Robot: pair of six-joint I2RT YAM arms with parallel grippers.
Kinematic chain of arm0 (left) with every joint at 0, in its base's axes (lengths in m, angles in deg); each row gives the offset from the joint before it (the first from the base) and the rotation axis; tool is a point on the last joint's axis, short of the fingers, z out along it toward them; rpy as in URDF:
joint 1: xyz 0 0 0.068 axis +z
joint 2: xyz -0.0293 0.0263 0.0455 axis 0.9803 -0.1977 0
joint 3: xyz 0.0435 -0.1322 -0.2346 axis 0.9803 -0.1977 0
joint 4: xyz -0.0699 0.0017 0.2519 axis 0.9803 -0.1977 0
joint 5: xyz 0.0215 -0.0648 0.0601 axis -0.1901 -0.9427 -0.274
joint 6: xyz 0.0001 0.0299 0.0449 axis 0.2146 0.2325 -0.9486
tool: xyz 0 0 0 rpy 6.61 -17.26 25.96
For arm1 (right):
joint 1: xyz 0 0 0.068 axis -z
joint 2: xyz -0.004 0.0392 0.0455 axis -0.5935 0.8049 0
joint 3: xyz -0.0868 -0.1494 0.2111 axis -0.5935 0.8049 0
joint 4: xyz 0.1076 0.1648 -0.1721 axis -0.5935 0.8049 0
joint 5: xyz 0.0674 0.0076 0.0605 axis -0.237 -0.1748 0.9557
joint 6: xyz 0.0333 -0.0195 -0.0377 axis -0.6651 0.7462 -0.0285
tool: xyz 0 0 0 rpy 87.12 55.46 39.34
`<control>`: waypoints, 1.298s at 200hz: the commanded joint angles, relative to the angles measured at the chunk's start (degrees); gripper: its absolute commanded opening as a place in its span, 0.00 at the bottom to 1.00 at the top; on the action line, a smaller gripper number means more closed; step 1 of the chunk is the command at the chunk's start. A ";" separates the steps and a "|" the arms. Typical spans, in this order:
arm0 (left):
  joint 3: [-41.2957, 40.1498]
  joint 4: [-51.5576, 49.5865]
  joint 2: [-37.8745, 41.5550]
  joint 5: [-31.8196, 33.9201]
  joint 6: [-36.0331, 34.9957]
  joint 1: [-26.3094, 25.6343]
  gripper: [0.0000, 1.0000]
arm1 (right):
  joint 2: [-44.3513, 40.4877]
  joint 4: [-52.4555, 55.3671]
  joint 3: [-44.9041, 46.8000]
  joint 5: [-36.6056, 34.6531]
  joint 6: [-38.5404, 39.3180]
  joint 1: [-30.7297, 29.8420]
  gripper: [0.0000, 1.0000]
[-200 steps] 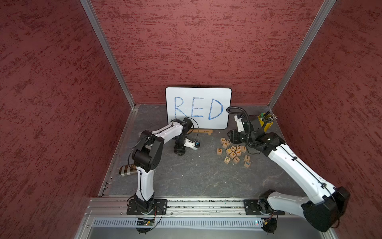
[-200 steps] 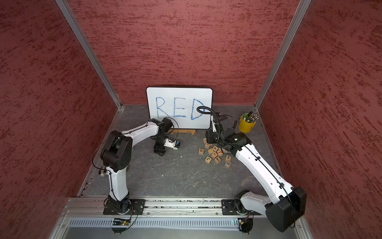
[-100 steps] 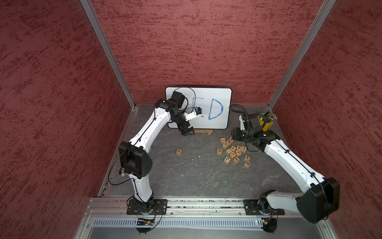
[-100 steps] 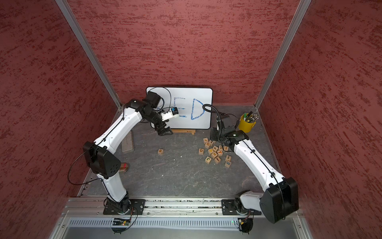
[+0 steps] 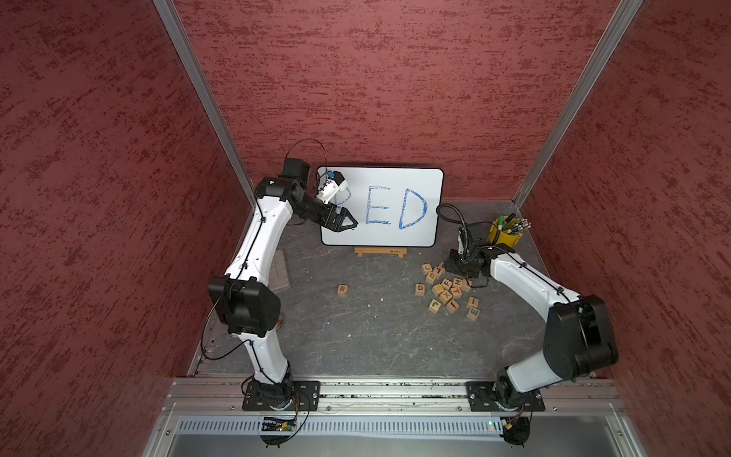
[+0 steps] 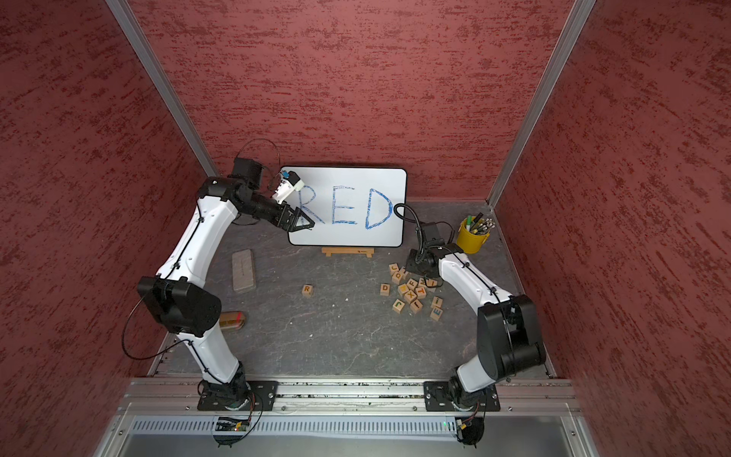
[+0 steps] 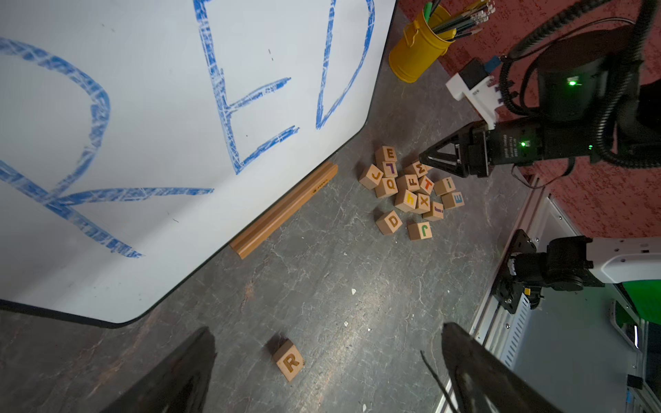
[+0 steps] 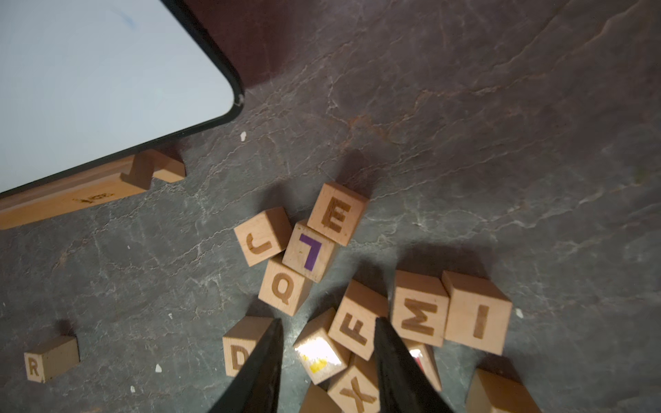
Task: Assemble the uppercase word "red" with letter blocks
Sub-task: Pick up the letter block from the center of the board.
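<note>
Wood cubes make up the letter blocks. In both top views the R block (image 5: 342, 290) sits alone on the grey floor (image 5: 375, 336) in front of the white board (image 5: 395, 237), well apart from the pile. The D block (image 5: 420, 289) sits just beside the pile. Both letters face up, with their tops toward the board. They are cubes, so no side is longer. I cannot pick out the E block in the top views. The right wrist view shows the E block (image 8: 338, 214) letter up, touching a purple L block (image 8: 311, 250). The left gripper (image 5: 353, 224) hangs high in front of the board. Its fingers (image 7: 186, 368) are spread wide and hold nothing. The right gripper (image 8: 325, 325) is low over the pile. Its fingers are a little apart above the F block (image 8: 357, 321), and I cannot tell if they touch it.
</note>
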 commanded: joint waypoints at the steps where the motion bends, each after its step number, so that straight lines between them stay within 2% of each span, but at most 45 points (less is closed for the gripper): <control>1: -0.82 2.20 5.47 0.01 0.48 -1.69 1.00 | 2.24 -2.18 -2.03 3.57 -4.08 0.75 0.48; 38: -4.26 4.15 13.92 6.64 -3.86 -7.04 1.00 | 7.75 0.12 -6.60 4.42 -5.81 1.33 0.51; 74: -4.04 4.66 16.68 10.27 -4.32 -10.01 0.99 | 12.24 2.69 -9.63 4.25 -6.92 1.94 0.51; 94: -4.48 4.91 18.08 13.33 -4.73 -12.14 1.00 | 13.51 4.86 -11.54 1.31 -7.08 1.96 0.51; 179: -7.53 4.17 20.83 14.28 -8.30 -15.28 1.00 | 21.09 11.42 -20.55 -2.20 -6.95 2.35 0.50; 259: -9.67 6.24 20.43 15.38 -9.83 -16.35 0.99 | 21.53 9.26 -17.14 -1.88 -7.16 2.62 0.49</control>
